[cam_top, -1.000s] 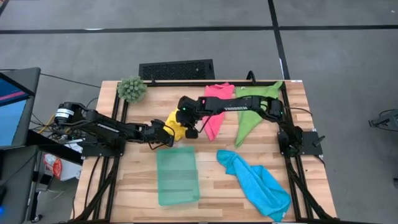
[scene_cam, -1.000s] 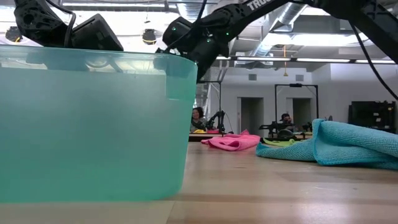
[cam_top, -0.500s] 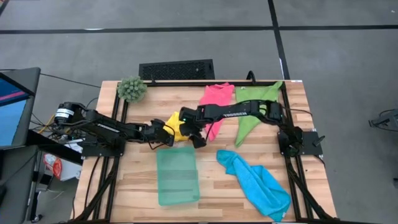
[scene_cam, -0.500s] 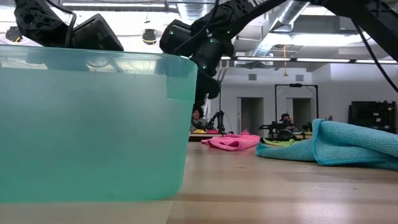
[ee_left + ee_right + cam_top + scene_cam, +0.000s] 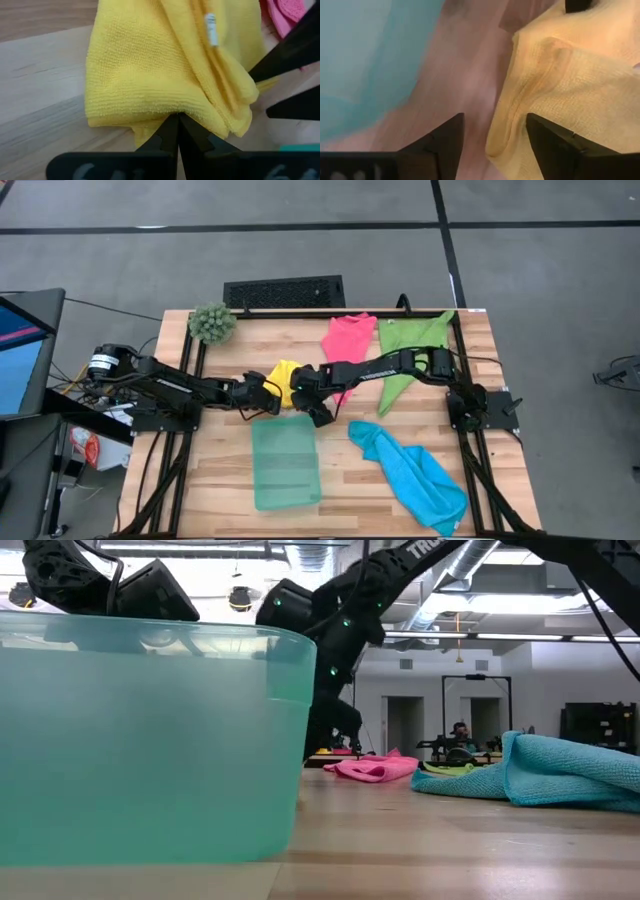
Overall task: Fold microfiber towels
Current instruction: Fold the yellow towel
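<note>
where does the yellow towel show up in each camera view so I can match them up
High view: yellow towel at table centre, between the left gripper and right gripper.
Low view: not visible; the teal tray blocks that area.
Left wrist view: fills the upper middle, a corner pinched by the shut gripper.
Right wrist view: right half, the open gripper around its edge.
Shared landmark: the teal tray.

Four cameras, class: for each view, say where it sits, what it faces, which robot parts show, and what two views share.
High view: above, facing straight down on the table; both arms show.
Low view: at tabletop height behind the tray, facing the room; arms hang from above.
Left wrist view: on the left arm, facing the yellow towel; left gripper shut on its edge.
Right wrist view: on the right arm; right gripper open around that towel's edge.
Shared: both wrist views show the yellow towel.
</note>
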`<state>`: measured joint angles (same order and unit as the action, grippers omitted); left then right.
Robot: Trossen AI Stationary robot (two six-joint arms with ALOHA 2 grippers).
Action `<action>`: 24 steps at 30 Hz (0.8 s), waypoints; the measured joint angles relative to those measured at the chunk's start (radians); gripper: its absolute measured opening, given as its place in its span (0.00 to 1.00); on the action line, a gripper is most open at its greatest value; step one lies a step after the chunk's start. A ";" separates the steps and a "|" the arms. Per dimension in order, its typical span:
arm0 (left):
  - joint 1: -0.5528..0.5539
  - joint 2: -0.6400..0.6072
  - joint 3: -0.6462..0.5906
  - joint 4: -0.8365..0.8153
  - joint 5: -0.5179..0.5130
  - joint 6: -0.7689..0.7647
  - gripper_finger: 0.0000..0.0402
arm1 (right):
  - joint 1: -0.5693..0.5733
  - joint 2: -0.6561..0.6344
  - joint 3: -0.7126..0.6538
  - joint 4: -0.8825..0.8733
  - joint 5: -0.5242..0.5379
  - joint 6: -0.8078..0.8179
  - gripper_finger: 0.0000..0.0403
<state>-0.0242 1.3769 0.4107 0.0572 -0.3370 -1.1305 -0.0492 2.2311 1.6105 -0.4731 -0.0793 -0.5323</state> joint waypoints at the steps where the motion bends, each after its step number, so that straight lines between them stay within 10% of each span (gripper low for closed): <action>1: 0.000 0.000 0.000 0.002 0.000 0.000 0.00 | 0.001 0.000 -0.015 0.021 0.000 0.001 0.59; 9: 0.000 0.000 0.000 0.008 -0.001 -0.003 0.00 | 0.007 -0.006 -0.043 0.047 0.095 0.081 0.48; 18: 0.000 0.000 0.000 0.014 0.000 -0.003 0.00 | 0.010 -0.002 -0.043 0.059 0.175 0.095 0.04; 24: 0.000 0.000 -0.001 0.014 -0.001 0.002 0.00 | -0.030 -0.005 0.011 -0.023 0.119 0.162 0.03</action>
<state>-0.0242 1.3769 0.4099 0.0711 -0.3377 -1.1287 -0.0788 2.2257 1.6214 -0.4958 0.0396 -0.3699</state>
